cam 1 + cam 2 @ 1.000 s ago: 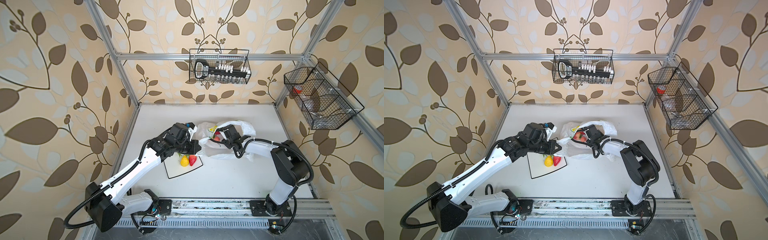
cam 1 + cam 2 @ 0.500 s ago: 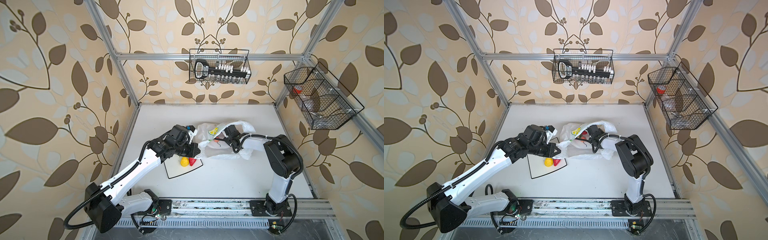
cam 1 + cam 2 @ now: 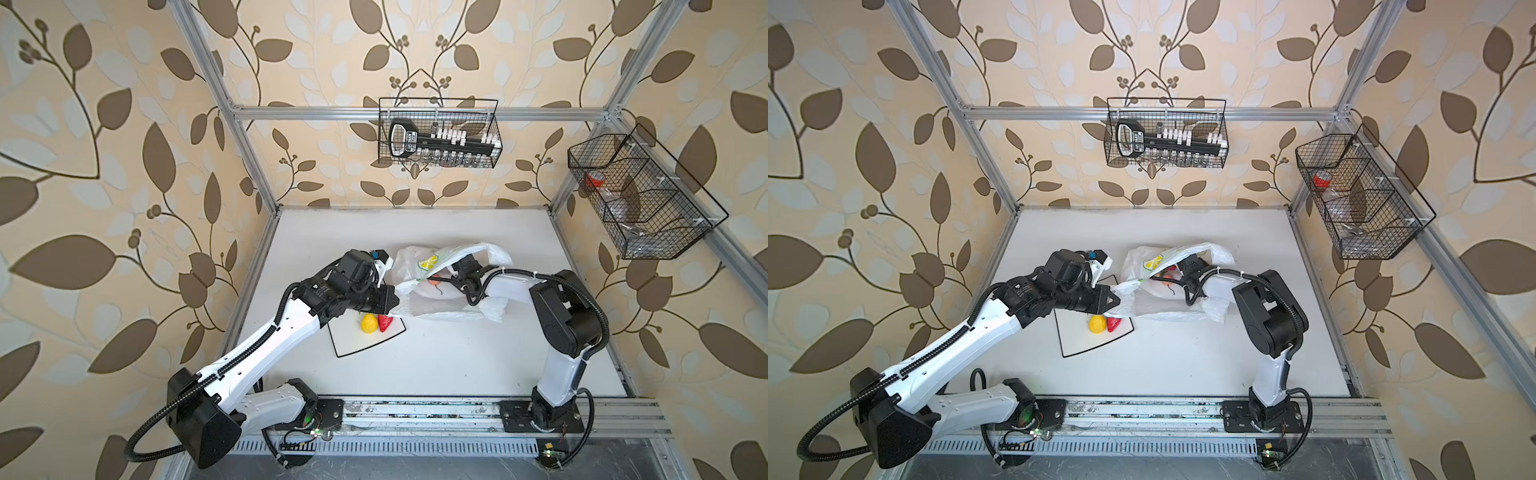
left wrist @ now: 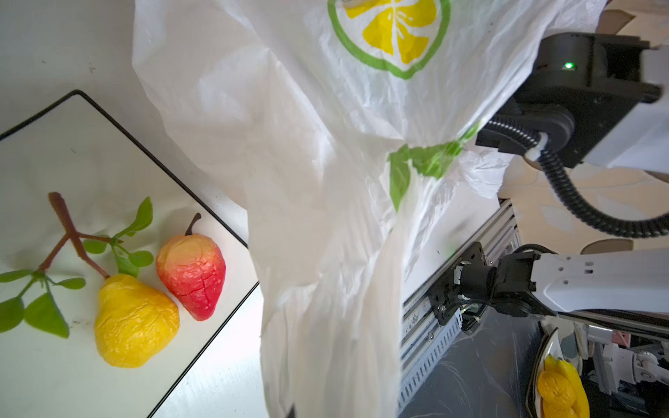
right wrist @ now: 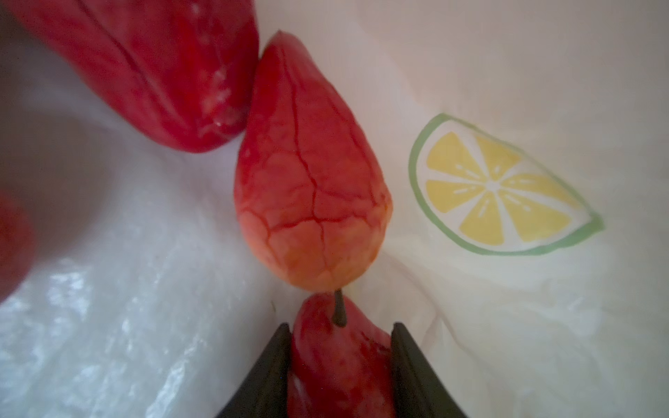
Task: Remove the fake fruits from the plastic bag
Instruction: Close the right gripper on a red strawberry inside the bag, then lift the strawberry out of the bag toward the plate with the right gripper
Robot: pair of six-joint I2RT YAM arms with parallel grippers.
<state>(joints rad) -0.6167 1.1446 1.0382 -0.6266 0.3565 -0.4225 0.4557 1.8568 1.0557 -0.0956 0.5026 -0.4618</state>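
left gripper [image 3: 392, 302] clamped tight on plastic bag [image 4: 307, 163] edge | right gripper [image 5: 341, 327] inside, pinching a red fruit [image 5: 340, 365] | yellow pear [image 4: 134, 322] chilling on plate [image 4: 72, 163]

Beige wallpaper [image 3: 104, 174] (brown leaf vines); aluminium frame [image 3: 316, 111]; back wire basket [image 3: 438, 163]; side wire basket [image 3: 648, 232]; white tabletop [image 3: 457, 365], evenly lit.

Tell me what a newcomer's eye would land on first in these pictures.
First comes the lemon-printed plastic bag at mid-table. The left gripper pinches its edge, and the right gripper reaches inside and clamps a red fruit. Next come the bright yellow pear and a red-orange fruit, lying side by side on the black-rimmed plate beside the bag, by the left arm.
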